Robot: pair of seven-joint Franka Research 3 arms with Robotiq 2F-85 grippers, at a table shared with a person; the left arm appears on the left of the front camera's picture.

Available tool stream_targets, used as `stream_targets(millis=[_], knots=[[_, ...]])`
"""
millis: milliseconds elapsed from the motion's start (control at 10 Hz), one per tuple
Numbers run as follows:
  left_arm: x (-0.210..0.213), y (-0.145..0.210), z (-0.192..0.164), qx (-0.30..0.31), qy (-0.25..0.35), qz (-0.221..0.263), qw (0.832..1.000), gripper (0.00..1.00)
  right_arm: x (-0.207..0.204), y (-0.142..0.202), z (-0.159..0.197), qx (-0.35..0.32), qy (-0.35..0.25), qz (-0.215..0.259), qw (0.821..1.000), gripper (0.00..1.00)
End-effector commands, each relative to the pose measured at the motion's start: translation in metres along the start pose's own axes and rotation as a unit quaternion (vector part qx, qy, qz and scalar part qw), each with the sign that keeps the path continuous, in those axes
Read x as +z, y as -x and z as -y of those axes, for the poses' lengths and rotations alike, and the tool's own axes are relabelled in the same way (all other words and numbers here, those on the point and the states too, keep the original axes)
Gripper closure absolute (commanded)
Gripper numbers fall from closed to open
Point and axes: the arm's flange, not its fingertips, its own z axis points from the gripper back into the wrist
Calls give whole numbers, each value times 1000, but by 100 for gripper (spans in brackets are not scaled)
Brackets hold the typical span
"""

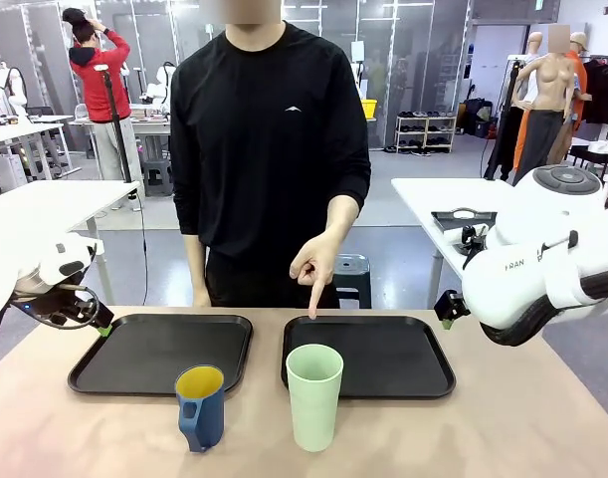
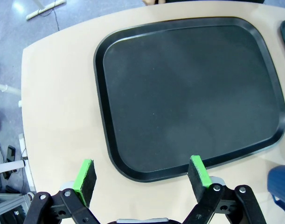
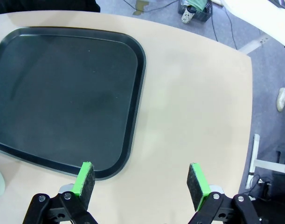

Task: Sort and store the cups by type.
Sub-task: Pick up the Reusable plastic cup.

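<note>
Left fingers (image 2: 85,181) spread, right fingers (image 3: 84,180) spread; mug (image 2: 281,183) cut off.

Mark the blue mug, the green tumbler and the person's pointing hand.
blue mug (image 1: 210,418): front view, outer wall beside the handle.
green tumbler (image 1: 313,408): front view, middle of its side.
pointing hand (image 1: 316,264): front view, knuckles.

Two black, round-cornered trays lie side by side on the tan surface (image 1: 522,428): the left tray (image 1: 134,354) and the right tray (image 1: 393,354), with a narrow strip of surface between them. At the far edge stands a person in a black long-sleeved top (image 1: 269,129), a dark stool (image 1: 351,271) just behind. Farther off are a white table (image 1: 55,204), a shoe rack (image 1: 426,131), a yellow bin (image 1: 369,108) and another person in red (image 1: 97,60).
</note>
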Motion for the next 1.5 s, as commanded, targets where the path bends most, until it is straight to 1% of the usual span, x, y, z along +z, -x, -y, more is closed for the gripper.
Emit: stream_targets(millis=[0,100,200,300,400,600,700,800,900,1000,1100,1200,1300,1400], knots=[[0,0,-1,1,0,0,1000,0,0,0,0,0,0,0,1000,0],[0,0,-1,1,0,0,1000,0,6,4,1,0,37,11,999,0],[0,0,-1,1,0,0,1000,0,11,11,0,34,43,28,998,0],[0,0,-1,1,0,0,1000,0,20,16,3,76,30,27,996,0],[0,0,-1,1,0,0,1000,0,29,24,6,136,35,29,990,0],[0,0,-1,1,0,0,1000,0,51,37,14,223,22,4,975,0],[0,0,-1,1,0,0,1000,0,62,42,19,270,15,-2,963,0],[0,0,-1,1,0,0,1000,0,68,47,24,305,19,-20,952,0],[0,0,-1,1,0,0,1000,0,72,53,26,346,25,-46,937,0],[0,0,-1,1,0,0,1000,0,74,59,27,384,6,-58,922,0],[0,0,-1,1,0,0,1000,0,73,63,27,415,2,-77,906,0],[0,0,-1,1,0,0,1000,0,70,65,27,439,9,-80,895,0],[0,0,-1,1,0,0,1000,0,66,65,28,465,9,-71,883,0],[0,0,-1,1,0,0,1000,0,63,67,29,497,7,-61,865,0]])
